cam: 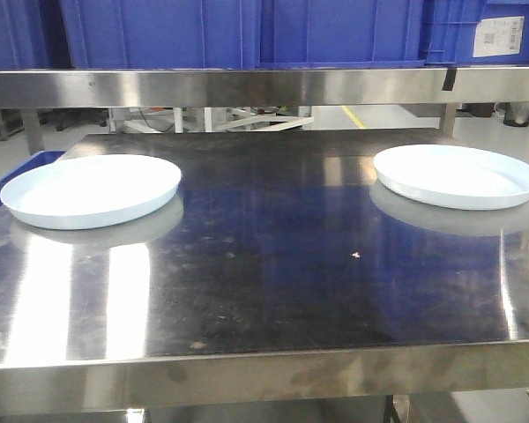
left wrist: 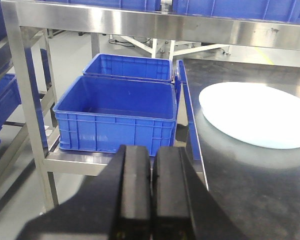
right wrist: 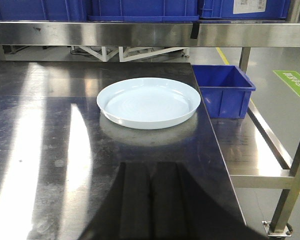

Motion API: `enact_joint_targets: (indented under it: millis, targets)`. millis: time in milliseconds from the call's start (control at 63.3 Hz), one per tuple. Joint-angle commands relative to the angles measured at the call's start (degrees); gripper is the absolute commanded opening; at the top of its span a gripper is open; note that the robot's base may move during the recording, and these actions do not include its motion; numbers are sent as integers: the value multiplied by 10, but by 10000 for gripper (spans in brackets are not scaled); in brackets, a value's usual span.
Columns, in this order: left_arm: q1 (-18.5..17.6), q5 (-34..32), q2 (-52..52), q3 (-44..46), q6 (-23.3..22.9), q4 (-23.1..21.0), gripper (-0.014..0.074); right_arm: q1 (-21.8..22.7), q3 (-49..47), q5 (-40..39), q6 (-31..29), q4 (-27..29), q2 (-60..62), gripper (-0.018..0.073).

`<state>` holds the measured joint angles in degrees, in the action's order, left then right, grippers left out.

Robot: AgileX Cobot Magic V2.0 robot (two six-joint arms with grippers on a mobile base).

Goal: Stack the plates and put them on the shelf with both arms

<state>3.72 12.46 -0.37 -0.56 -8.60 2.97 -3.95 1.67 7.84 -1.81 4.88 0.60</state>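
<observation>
Steel tabletop (cam: 273,282): glossy and dark, streaked with glare and blue reflections, with 1 pale speck near its middle.
left plate (cam: 90,189): flat by the tabletop's left edge; in the left wrist view it lies ahead and to the right of the left gripper (left wrist: 151,150), well apart from it.
right plate (right wrist: 149,101): flat near the tabletop's right edge, toward the far right corner, straight ahead of the right gripper (right wrist: 151,167) and apart from it.
plates together: 2, well apart, unstacked.
left gripper: fingers pressed together, gripping nothing, at the tabletop's left edge on the near side.
right gripper: fingers closed on nothing, low over the near side.
shelf (cam: 247,86): brushed steel rail above the tabletop's far edge, carrying upper crates (cam: 247,31).
room: pale floor with a yellow line; 2 open crates (left wrist: 117,117) sit left of the table, 1 small bin (right wrist: 225,90) right.
</observation>
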Motion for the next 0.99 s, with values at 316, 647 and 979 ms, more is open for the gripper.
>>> enact_joint_targets:
  millis: [316, 647, 979]
  targets:
    - [-1, -51, -10, -13, -1, -5, 85, 2, -9, -48, -2, -6, 12, 57]
    - [-1, -95, -10, -13, -1, -9, 85, 2, -9, -48, -2, -6, 12, 57]
    - [-1, -242, -5, 13, -10, -56, 91, 2, -9, -48, -2, -6, 12, 57]
